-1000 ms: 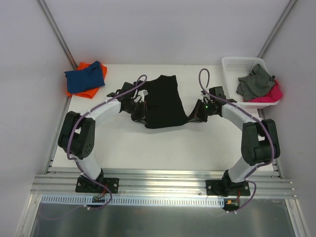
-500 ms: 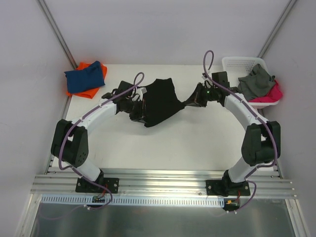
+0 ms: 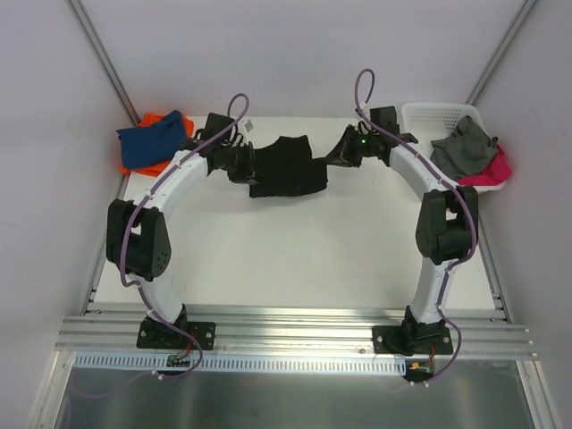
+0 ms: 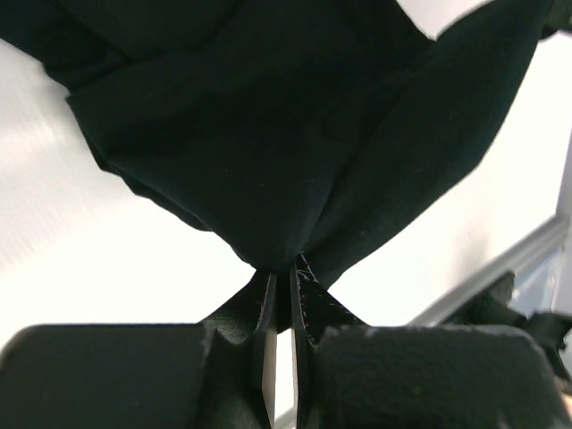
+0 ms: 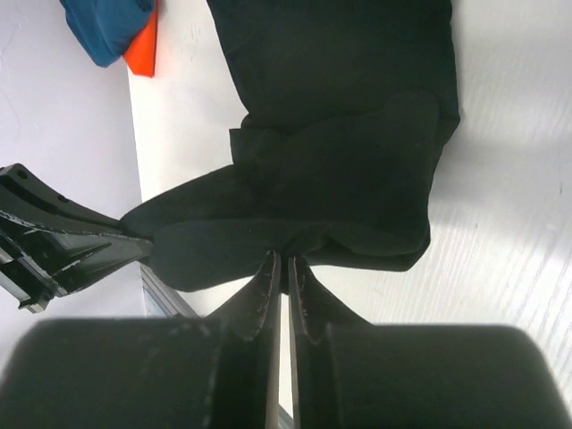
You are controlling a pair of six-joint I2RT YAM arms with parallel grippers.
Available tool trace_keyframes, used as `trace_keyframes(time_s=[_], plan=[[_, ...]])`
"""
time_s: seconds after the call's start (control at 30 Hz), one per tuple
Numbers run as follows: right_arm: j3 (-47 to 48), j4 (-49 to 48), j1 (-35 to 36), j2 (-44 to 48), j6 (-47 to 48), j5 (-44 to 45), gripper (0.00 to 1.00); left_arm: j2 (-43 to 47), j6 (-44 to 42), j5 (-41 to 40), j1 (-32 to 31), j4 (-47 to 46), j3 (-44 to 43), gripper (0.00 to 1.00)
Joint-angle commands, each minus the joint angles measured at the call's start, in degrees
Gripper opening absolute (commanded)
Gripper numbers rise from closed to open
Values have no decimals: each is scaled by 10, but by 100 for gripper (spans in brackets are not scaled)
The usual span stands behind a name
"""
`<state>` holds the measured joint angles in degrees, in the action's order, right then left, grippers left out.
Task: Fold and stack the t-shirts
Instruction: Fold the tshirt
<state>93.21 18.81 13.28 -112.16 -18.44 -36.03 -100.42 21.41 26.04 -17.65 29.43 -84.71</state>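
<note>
The black t-shirt (image 3: 286, 167) hangs bunched between both grippers near the table's back edge. My left gripper (image 3: 246, 169) is shut on its left edge; the wrist view shows the cloth (image 4: 277, 134) pinched at my gripper's tips (image 4: 284, 268). My right gripper (image 3: 333, 157) is shut on its right edge; its wrist view shows the folded black cloth (image 5: 340, 170) pinched at the tips (image 5: 281, 257). The blue t-shirt (image 3: 154, 140) lies on the orange t-shirt (image 3: 150, 166) at the back left corner; both show in the right wrist view, blue (image 5: 105, 27) and orange (image 5: 143, 49).
A white slotted basket (image 3: 429, 116) at the back right holds a grey garment (image 3: 460, 147) and a pink one (image 3: 493, 170). White walls and metal rails close in the back and sides. The white table (image 3: 295, 250) stretches toward the arm bases.
Both grippers have carried the black t-shirt from mid-table toward the back edge. The shirt has gone from spread long to a shorter, folded bunch.
</note>
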Motion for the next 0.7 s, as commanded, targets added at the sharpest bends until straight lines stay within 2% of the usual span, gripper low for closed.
trace_keyframes(time_s=[0.0,0.2,0.37,0.5,0.67], plan=[[56,-40,7,-22,-12,10,1,-27,-19,-40,10,12,-55,0],[145,-57,19,-89,-9,17,0,-58,-28,-85,16,-2,-70,0],[178,-59,26,-109,-4,22,0,-59,-35,-80,16,-6,-78,0],[119,-51,27,-69,-14,4,0,-29,-16,-38,16,-4,-50,0],[-37,-26,13,19,-20,-16,0,16,17,8,11,5,42,0]])
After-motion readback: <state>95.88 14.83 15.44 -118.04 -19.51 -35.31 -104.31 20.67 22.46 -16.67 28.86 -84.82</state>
